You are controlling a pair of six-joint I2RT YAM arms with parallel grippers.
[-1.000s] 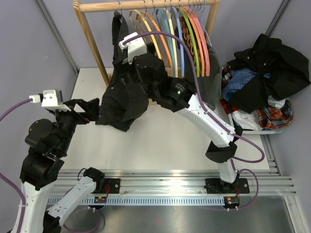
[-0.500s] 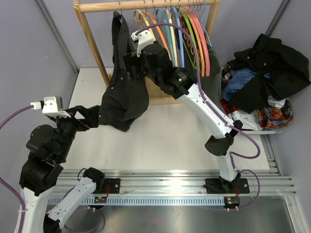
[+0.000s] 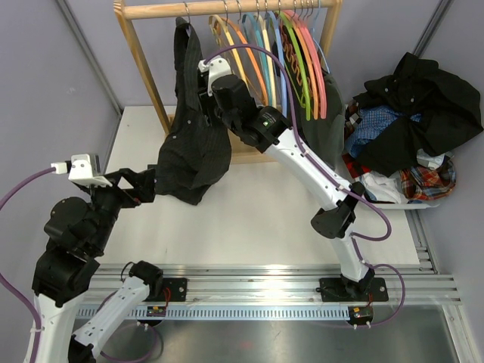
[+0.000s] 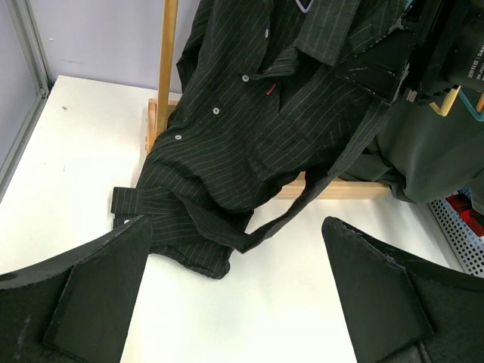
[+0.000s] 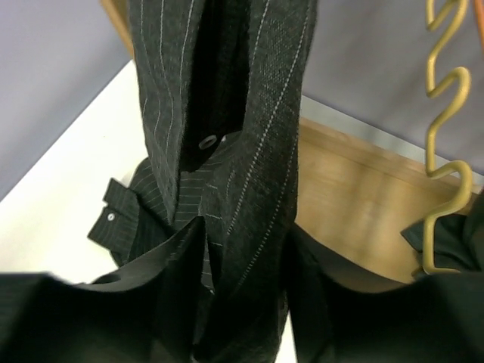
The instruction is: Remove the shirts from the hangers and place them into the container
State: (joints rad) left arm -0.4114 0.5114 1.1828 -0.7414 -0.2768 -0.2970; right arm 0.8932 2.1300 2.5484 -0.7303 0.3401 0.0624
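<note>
Where the shirt (image 3: 193,155) hung from the rail (image 3: 227,9), its hanger was hidden; the right hand (image 5: 243,234) pinched a fold, its tips blurred into dark cloth. The left hand (image 4: 234,295) gaped wide near the trailing hem.

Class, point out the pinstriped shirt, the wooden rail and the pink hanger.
pinstriped shirt (image 4: 249,144), left wrist view, its buttoned front
wooden rail (image 3: 227,9), top external view, its top bar
pink hanger (image 3: 320,79), top external view, its right arm

Near the left end of the wooden rail frame (image 3: 227,9), the pinstriped shirt (image 3: 193,144) hides the fingertips of the right hand (image 5: 242,302) from above. Close up, its fingers (image 5: 144,302) are dark blurs. Right of the frame, heaped clothes (image 3: 416,106) bury most of the container (image 3: 386,195).
</note>
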